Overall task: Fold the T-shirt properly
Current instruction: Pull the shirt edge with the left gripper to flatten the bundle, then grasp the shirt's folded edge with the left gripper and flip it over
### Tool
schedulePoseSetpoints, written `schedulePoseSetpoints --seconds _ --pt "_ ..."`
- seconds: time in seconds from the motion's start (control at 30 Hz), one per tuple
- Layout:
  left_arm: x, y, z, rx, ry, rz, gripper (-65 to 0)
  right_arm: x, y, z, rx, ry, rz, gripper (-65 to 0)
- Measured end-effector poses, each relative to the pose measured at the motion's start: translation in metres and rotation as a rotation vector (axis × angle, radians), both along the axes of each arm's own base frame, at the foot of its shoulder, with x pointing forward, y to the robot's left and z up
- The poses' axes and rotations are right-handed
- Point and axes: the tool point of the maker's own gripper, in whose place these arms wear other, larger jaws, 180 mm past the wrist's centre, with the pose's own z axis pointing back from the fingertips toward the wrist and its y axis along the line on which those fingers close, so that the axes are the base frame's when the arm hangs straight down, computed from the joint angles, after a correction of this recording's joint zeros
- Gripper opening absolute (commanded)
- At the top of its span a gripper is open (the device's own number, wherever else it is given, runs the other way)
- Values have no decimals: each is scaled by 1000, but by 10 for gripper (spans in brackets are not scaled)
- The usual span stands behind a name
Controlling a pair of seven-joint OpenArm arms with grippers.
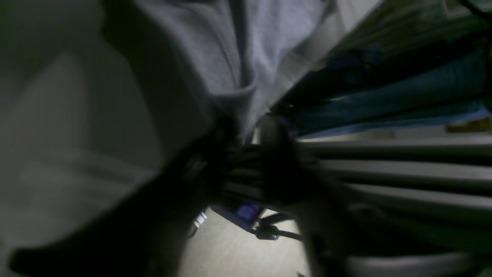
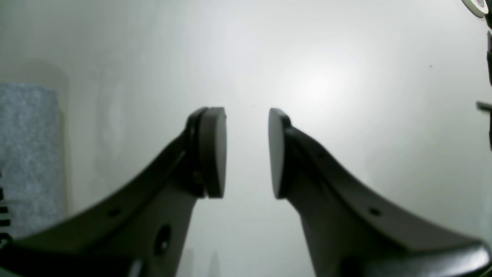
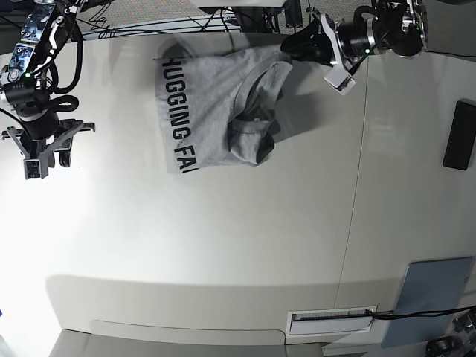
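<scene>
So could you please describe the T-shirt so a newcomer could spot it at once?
On the white table, look to the far edge, just beside the left gripper. There lies the T-shirt, a rumpled, partly folded heather-grey heap. It is the only cloth there, with black block lettering down one side.

You have a white table (image 3: 223, 245) with a black slab (image 3: 460, 135) lying at its right edge. A grey-blue panel (image 3: 430, 297) sits at the near right corner, a white-framed slot (image 3: 331, 320) just left of it.
</scene>
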Motion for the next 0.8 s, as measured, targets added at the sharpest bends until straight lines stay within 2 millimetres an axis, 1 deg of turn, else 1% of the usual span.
schedulePoseSetpoints --seconds 0.07,0.17,0.23,0.3,0.37,0.4,0.47,0.53,0.63,0.8 --pt "0 2 -3 21 2 -1 -356 0 0 0 0 0 0 -460" --pt "0 5 -6 46 3 -3 -355 0 0 0 0 0 0 -460" --pt "10 4 0 21 -37 29 -355 0 0 0 0 0 0 -460" --pt "33 2 14 -29 -126 90 -355 0 0 0 0 0 0 -460" --pt "63 4 33 -75 -242 169 -355 0 0 0 1 -1 0 -460" --pt "78 8 39 -72 -282 208 -355 0 0 0 1 0 0 -460" --pt "100 17 39 -7 -315 257 -355 0 0 0 0 0 0 -460" --pt "117 20 40 36 -337 277 -355 0 0 0 1 -1 0 -460" --pt "133 8 49 35 -382 262 -355 0 1 0 4 -1 2 -460" --pt "140 -21 41 92 -396 232 -355 0 1 0 4 -1 2 -460"
